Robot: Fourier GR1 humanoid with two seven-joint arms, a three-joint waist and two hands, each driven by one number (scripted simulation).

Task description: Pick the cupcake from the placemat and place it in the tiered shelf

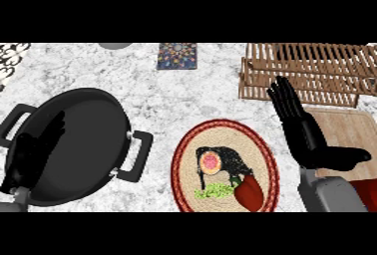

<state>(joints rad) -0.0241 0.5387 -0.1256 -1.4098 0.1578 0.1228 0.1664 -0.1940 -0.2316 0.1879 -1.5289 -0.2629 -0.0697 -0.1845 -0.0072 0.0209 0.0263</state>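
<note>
Nearest the viewer, the robot's right hand (307, 137) rises from the lower right edge, its fingers straight and spread, the thumb out to the side, holding nothing. The cupcake (211, 162), dark with a round pink top, sits on the oval woven placemat (259, 149) with a red rim, a little left of the mat's middle. Green and dark red shapes lie just below the cupcake on the mat; whether they are objects or print is unclear. The open hand hangs just right of the mat, apart from the cupcake, so the pick does not seem to have begun. That position lies between the cupcake and its goal, the slatted wooden tiered shelf (309, 67) at the upper right, which suits a short carry. Under the hand lies a wooden cutting board (347, 127). Across the marble counter (169, 99), well left, a black two-handled pan (81, 134) sits with the left hand (33, 154) resting above it, fingers apparently straight and hard to make out against the black.
</note>
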